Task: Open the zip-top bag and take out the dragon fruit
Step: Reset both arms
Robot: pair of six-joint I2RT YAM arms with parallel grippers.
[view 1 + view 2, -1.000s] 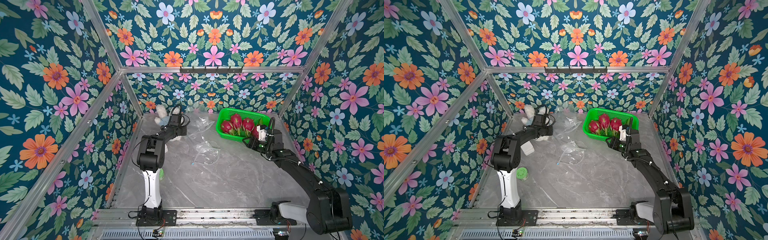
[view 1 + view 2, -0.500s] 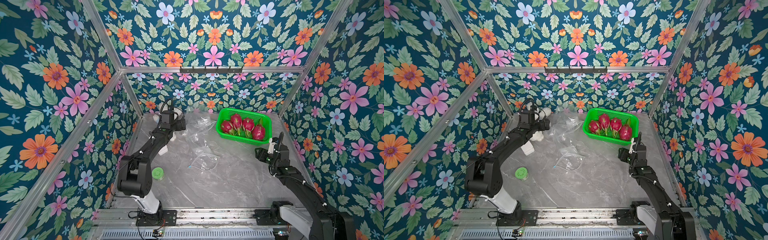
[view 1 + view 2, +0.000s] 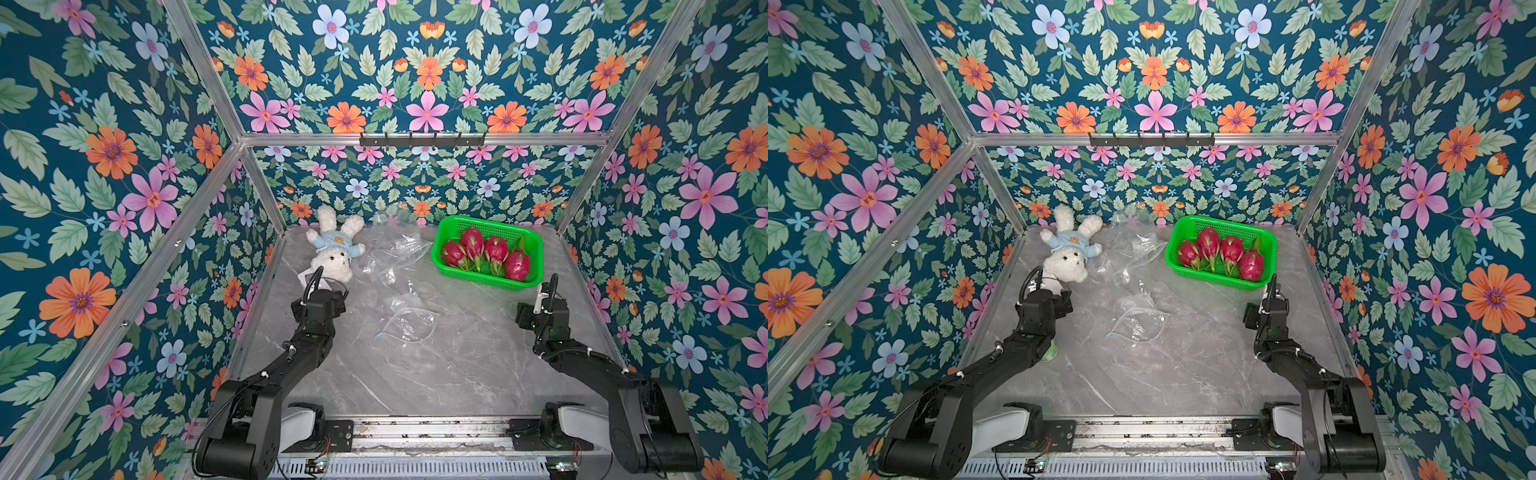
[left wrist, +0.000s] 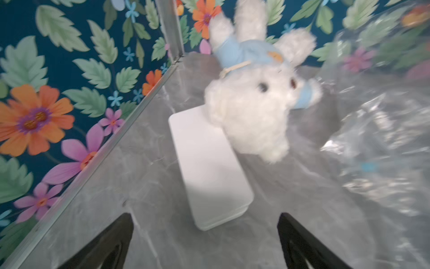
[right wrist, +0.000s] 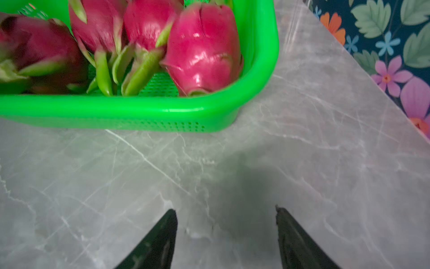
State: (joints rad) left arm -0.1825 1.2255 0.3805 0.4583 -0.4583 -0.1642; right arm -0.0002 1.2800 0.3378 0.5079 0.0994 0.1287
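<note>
Bag (image 3: 390, 262) nearly invisible; plush (image 4: 251, 111) hides box (image 4: 209, 172) corner.

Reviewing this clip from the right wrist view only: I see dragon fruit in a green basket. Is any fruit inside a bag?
Observer: No. The clear bag lying flat mid-table looks empty.
Operator: Is that the only bag?
Observer: There is crumpled clear plastic behind it, toward the back wall, with no fruit showing in it.
Operator: What about the left arm?
Observer: The left gripper has its fingers wide apart and holds nothing. It faces a white box and a plush rabbit.
</note>
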